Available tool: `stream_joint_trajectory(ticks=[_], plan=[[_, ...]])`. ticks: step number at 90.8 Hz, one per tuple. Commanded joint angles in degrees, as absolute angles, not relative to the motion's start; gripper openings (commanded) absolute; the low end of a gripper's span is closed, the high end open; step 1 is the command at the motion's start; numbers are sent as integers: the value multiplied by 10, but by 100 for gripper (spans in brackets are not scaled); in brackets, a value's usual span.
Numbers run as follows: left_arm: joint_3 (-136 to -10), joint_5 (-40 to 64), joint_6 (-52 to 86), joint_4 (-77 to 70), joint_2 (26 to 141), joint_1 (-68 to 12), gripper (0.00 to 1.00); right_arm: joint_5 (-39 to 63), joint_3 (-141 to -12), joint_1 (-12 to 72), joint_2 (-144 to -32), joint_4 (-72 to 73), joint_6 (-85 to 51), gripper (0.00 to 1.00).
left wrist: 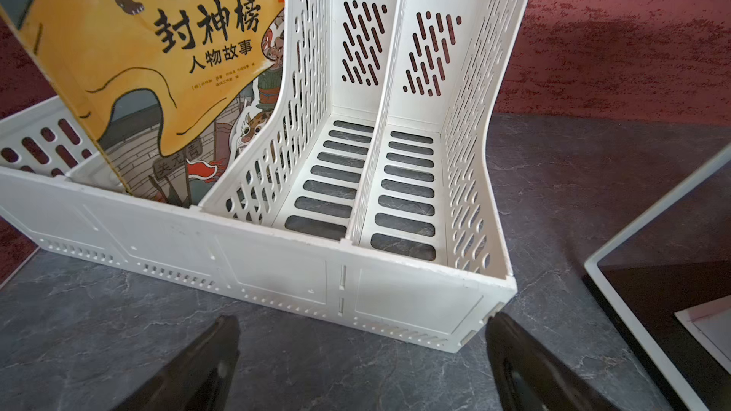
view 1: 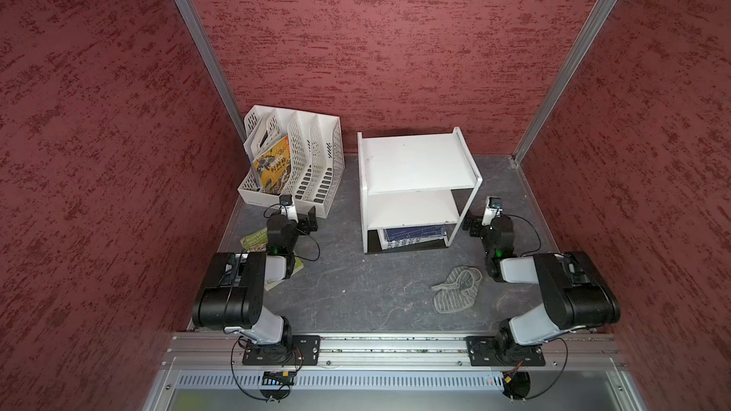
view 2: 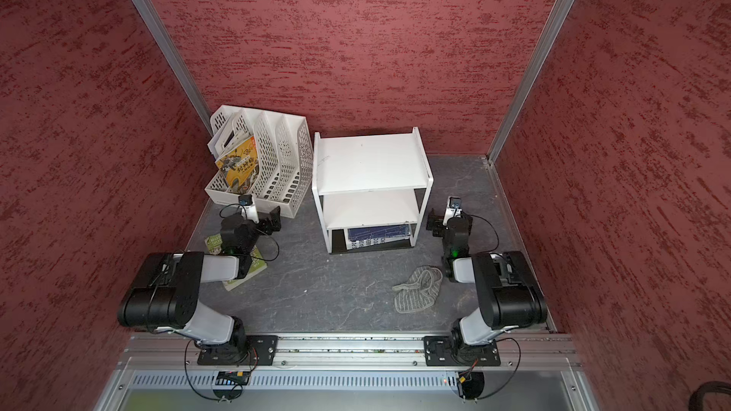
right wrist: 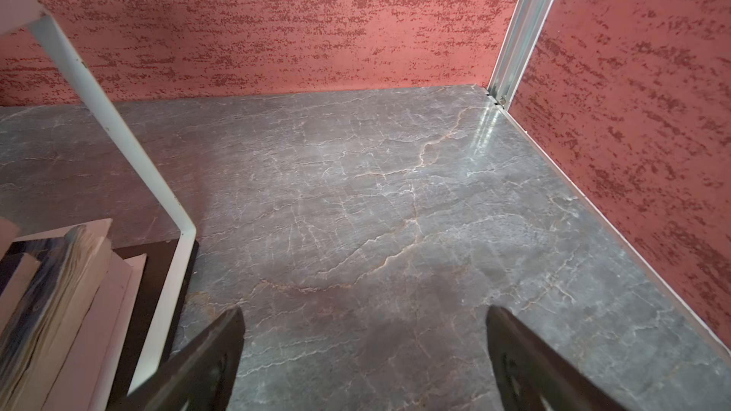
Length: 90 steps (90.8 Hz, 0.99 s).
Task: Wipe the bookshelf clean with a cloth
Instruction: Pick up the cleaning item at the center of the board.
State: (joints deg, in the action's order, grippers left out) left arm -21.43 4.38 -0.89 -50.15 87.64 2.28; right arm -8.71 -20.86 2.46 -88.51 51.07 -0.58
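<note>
**Both grippers wide open, cloth lies on the table**

The cloth [view 1: 457, 288] lies in a crumpled heap on the grey table [view 1: 356, 298], near the front on the right side. Nothing touches it.

The bookshelf [view 1: 415, 164] stands upright at the back, in the middle. The cloth is in front of it and apart from it. A blue book [view 1: 413, 236] lies on the lowest board.

The left gripper [left wrist: 362, 320] is spread wide and holds nothing. It is low over the table and points at the front of the white rack [view 1: 316, 160]. A yellow book [view 1: 273, 164] stands in the rack. A green book [view 1: 253, 239] lies on the table under the left arm.

The right gripper [right wrist: 366, 312] is spread wide too and holds nothing. It is just beside the bookshelf's thin leg, over bare table.
</note>
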Motion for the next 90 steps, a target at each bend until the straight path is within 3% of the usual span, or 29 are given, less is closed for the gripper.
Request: stream_joint_trajectory(ticks=[1, 36, 47, 57, 70, 90], plan=[[-220, 43, -8, -505, 874, 23, 100, -76, -219, 24, -883, 522, -2, 99], [-220, 59, -2, -504, 874, 32, 100, -62, -221, 23, -881, 517, 2, 99], [-221, 57, 0, -503, 872, 34, 100, -83, -197, 23, -788, 497, -10, 99], [-224, -25, 7, -460, 828, 16, 100, -129, -240, 23, -615, 224, -72, 99], [-236, -102, 28, -324, 695, -25, 100, -82, -282, 22, -414, -25, -175, 99], [-259, -6, 255, -12, 456, -23, 100, 0, -376, 25, -324, -315, -271, 99]])
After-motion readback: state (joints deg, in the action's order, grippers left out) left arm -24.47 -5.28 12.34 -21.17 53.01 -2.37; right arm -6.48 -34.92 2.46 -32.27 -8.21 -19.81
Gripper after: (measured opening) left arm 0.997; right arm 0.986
